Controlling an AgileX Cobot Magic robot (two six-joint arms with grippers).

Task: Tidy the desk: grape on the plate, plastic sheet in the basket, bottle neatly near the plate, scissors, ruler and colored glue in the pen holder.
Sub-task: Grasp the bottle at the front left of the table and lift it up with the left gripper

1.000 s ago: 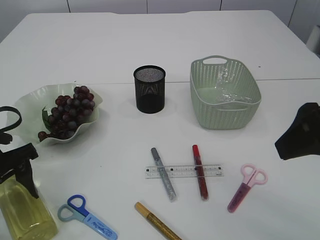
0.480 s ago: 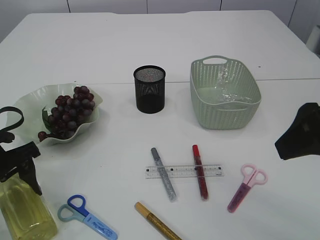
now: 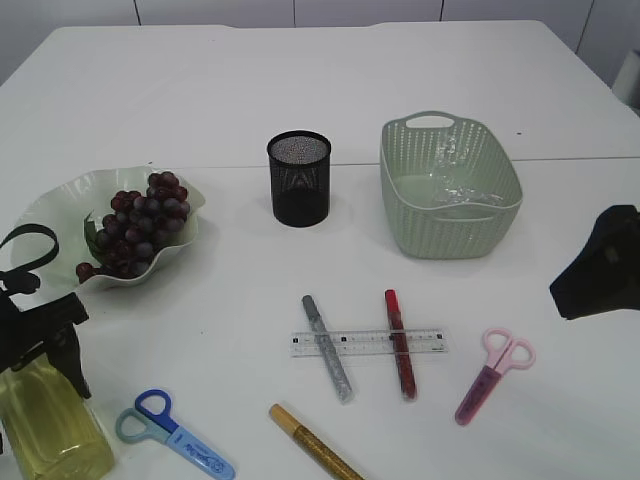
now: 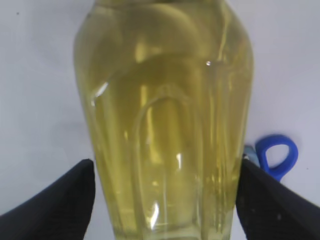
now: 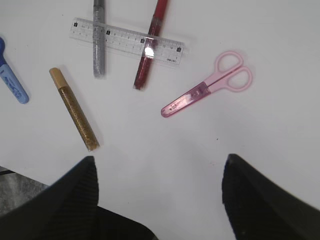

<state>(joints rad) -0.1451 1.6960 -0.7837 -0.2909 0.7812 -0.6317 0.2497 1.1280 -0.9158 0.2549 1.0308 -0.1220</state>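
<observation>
Bottle (image 4: 165, 120): clear plastic, yellow liquid, black spray top, lying on its side.

Bare table (image 3: 230, 300) lies between plate (image 3: 60, 205) and glue sticks (image 3: 328, 348).

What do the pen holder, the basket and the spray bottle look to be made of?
Pen holder: looks like black metal mesh; fine perforated wall, matte.
Basket: likely moulded plastic, pale green, matte, with a woven-look slotted wall.
Spray bottle: clear glossy plastic, probably; yellow liquid shows through, with highlights on its surface.
</observation>
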